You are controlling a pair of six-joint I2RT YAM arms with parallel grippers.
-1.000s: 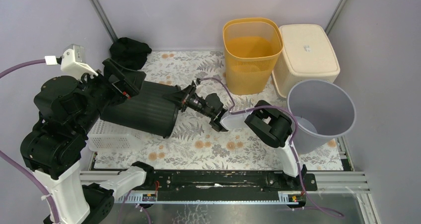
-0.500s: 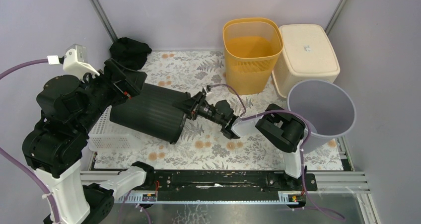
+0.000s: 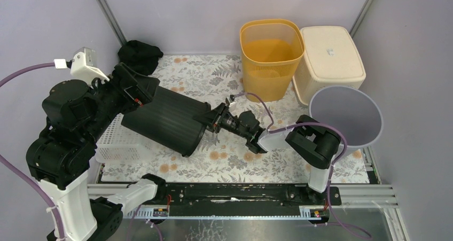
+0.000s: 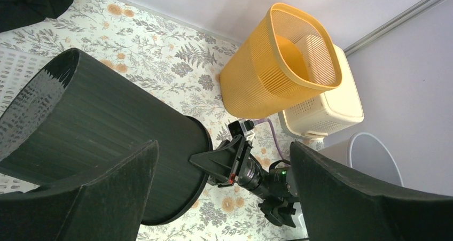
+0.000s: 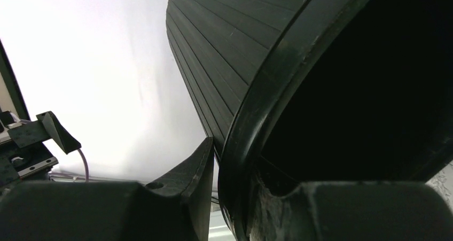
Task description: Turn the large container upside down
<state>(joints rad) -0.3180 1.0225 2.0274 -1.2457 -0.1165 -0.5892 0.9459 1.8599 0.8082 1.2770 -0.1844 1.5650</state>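
The large container (image 3: pixel 165 118) is a ribbed black bin lying on its side, mouth to the right, its base end resting over a white basket (image 3: pixel 115 145). My left gripper (image 3: pixel 140 86) hovers wide open over the base end; in the left wrist view the bin (image 4: pixel 107 123) lies below and between my spread fingers, touching neither. My right gripper (image 3: pixel 209 122) is at the mouth's rim (image 5: pixel 240 118). One finger sits inside the bin and the other finger (image 5: pixel 200 166) outside, with a thin strip of light between it and the rim.
An orange mesh basket (image 3: pixel 270 56) and a cream bin (image 3: pixel 331 59) stand at the back right. A grey bucket (image 3: pixel 347 118) stands close behind my right arm's elbow. A black cloth (image 3: pixel 139 54) lies in the back left corner. Purple walls enclose the table.
The bin has slid to the right as my right arm drew back towards the grey bucket. My right jaws have eased apart from their grip on the rim. The left gripper stays wide open.
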